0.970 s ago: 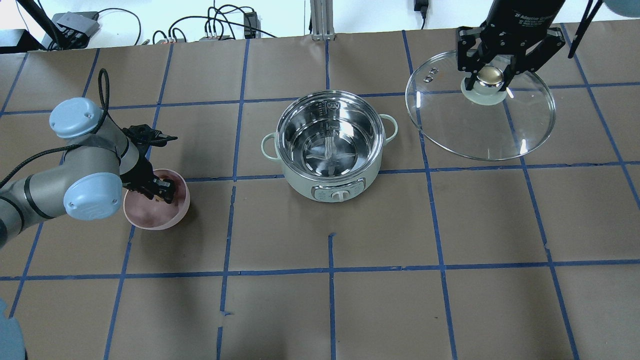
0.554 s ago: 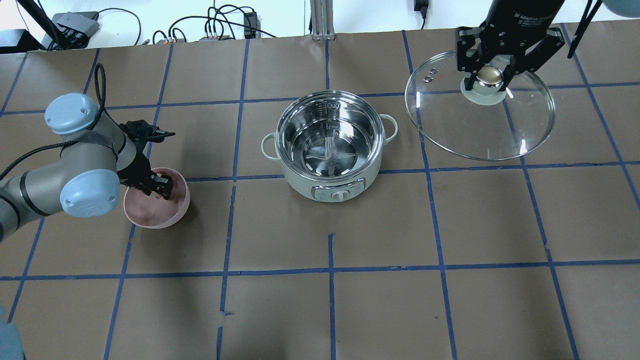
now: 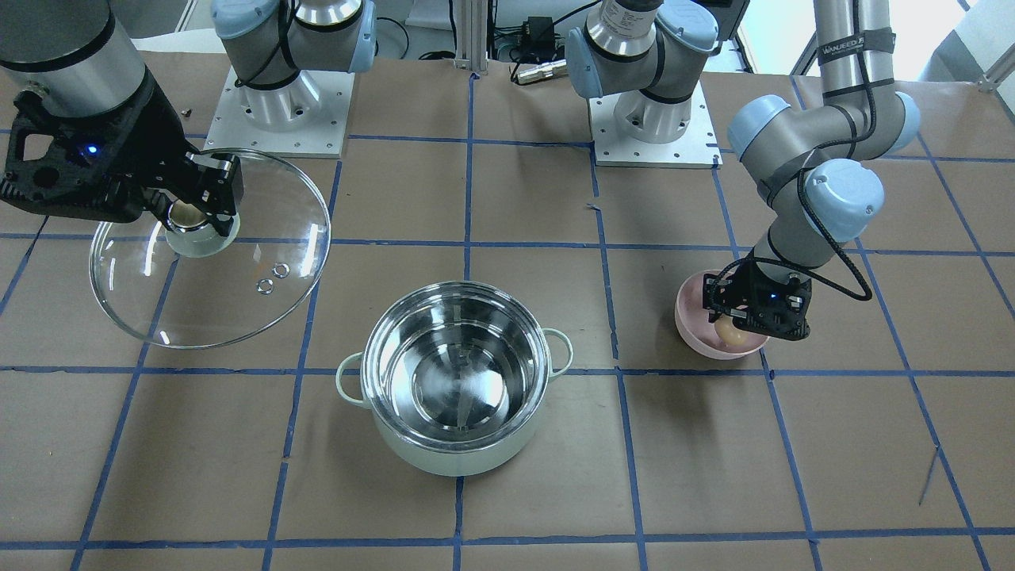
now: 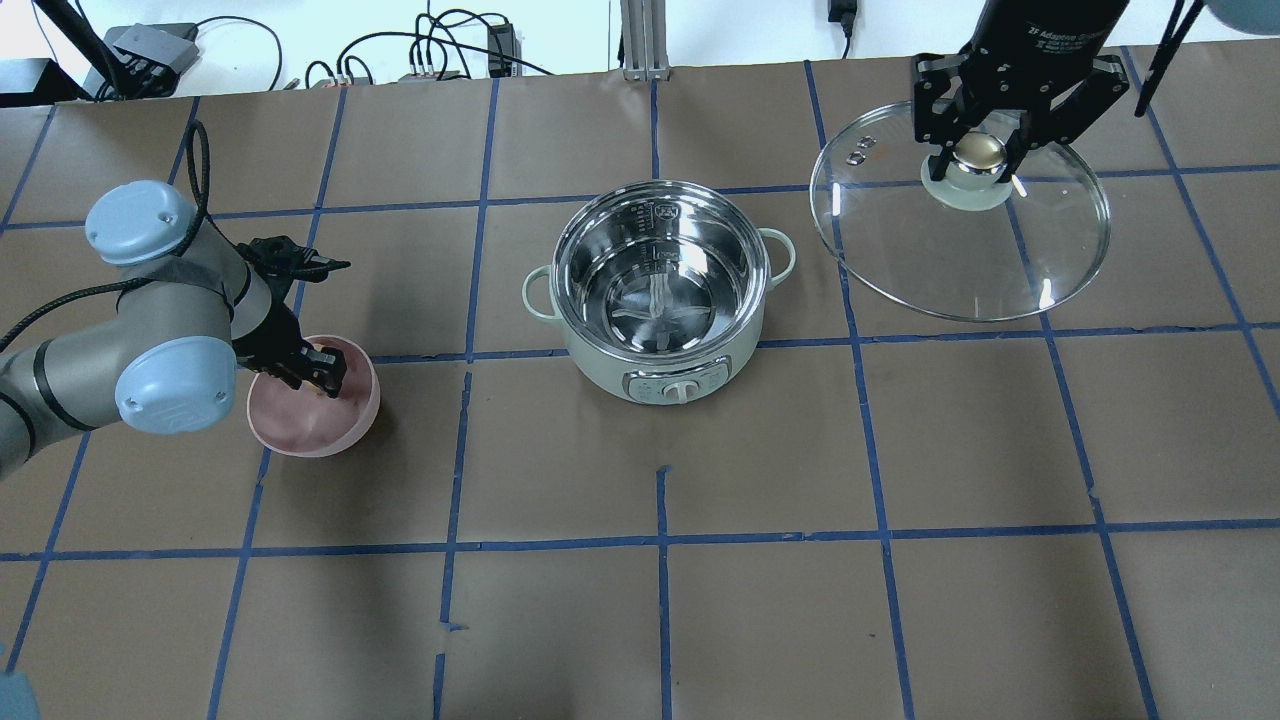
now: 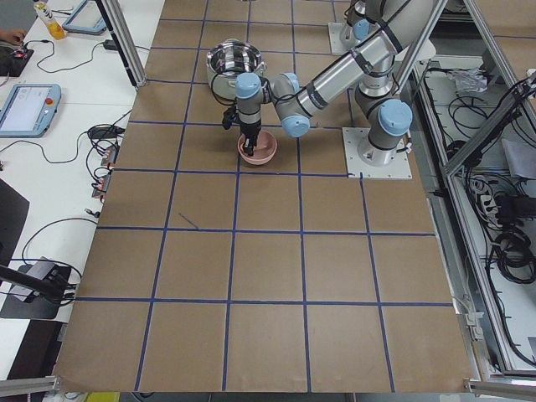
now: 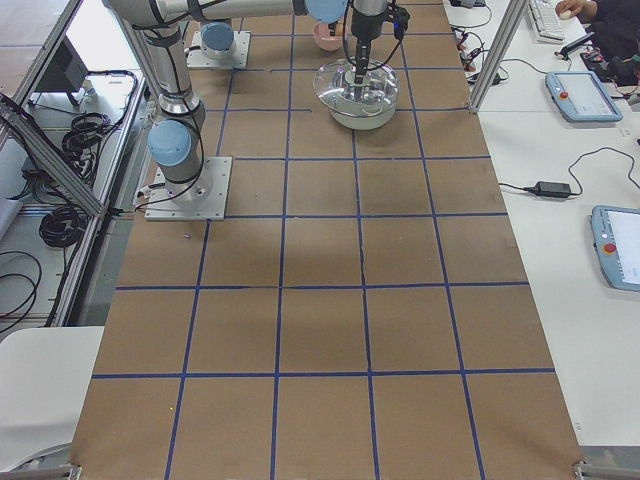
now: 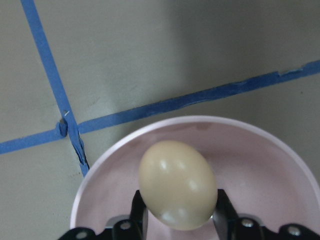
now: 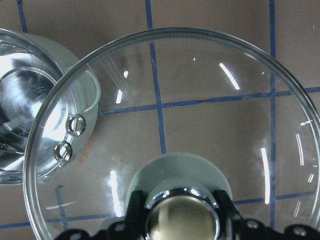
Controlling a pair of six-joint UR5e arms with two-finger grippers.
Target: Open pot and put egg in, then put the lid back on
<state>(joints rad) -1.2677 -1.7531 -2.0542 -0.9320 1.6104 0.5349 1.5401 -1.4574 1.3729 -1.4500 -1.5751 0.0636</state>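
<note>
The mint-green pot (image 4: pixel 660 290) stands open at the table's middle, its steel interior empty; it also shows in the front view (image 3: pixel 456 381). My left gripper (image 4: pixel 318 375) is shut on the egg (image 7: pixel 177 184) just above the pink bowl (image 4: pixel 315 415); the egg shows between the fingers in the front view (image 3: pixel 731 333). My right gripper (image 4: pixel 978 150) is shut on the knob of the glass lid (image 4: pixel 960 225) and holds it in the air to the pot's right, as the right wrist view (image 8: pixel 175 135) shows.
Blue tape lines grid the brown table. Cables and boxes (image 4: pixel 150 50) lie along the far edge. The arm bases (image 3: pixel 277 95) stand at the robot's side. Open table surface lies between bowl and pot.
My left arm has risen slightly with the egg in its fingers over the bowl. The right gripper and lid have not moved.
</note>
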